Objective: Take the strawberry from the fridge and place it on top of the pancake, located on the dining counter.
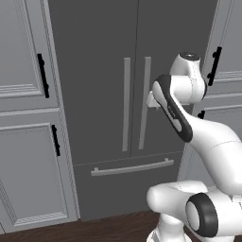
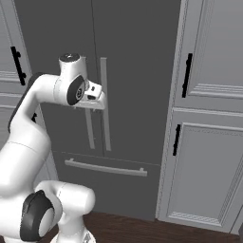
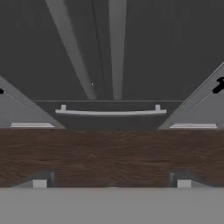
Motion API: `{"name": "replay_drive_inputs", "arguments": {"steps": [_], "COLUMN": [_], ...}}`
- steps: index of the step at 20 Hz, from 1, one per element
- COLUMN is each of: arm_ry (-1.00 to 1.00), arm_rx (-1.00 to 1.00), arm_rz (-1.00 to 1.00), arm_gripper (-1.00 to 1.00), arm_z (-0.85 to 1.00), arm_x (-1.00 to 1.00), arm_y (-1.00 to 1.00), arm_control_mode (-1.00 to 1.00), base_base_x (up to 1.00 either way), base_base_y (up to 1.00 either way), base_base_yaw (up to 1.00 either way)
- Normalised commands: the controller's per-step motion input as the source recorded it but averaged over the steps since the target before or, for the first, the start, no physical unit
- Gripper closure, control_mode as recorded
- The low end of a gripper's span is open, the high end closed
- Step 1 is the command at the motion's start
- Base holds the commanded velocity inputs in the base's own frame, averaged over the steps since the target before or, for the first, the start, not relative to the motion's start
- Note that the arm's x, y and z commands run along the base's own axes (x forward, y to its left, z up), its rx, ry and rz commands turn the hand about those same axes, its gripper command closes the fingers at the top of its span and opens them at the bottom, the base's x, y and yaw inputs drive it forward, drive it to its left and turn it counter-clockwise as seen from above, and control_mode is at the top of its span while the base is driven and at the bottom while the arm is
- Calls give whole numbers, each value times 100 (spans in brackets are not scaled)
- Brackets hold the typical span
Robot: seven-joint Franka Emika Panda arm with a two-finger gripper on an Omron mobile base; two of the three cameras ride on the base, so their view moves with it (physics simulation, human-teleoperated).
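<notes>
so i'm parked in front of the fridge (image 1: 108,94), both of its dark grey doors closed, and the bottom drawer (image 1: 127,182) below them closed too. my gripper (image 2: 100,97) is up at about the middle height of the doors, right by the two long vertical bar handles (image 1: 136,108) where the doors meet, not touching either as far as i can tell. fingers are spread wide apart with nothing between them; in the hand view the two tips (image 3: 39,183) sit far out toward either side. that view looks down the fridge front: the door handles run up from the drawer, the drawer's horizontal handle (image 3: 110,112) crosses below them, and the dark wood floor (image 3: 109,153) lies below that. light grey panelled cabinets (image 1: 28,142) with black handles (image 1: 43,75) flank the fridge on both sides.
</notes>
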Motion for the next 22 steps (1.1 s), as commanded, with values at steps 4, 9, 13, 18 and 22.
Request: {"name": "replay_drive_inputs", "arguments": {"steps": [4, 9, 13, 18, 22], "arm_ry": [-59, -37, -7, -1, -2], "arm_rx": [0, -4, -4, 1, 5], "arm_rz": [0, 0, -3, -2, 0], "arm_gripper": [-100, -100, -100, -100, -100], "arm_z": [3, 52, 72, 7, 0], "arm_x": [72, 57, 21, 31, 33], "arm_y": [20, 25, -3, -27, -42], "arm_control_mode": [-100, -100, -100, -100, -100], "base_base_x": [0, 0, 0, 0, 0], "base_base_y": [0, 0, 0, 0, 0], "base_base_yaw": [0, 0, 0, 0, 0]}}
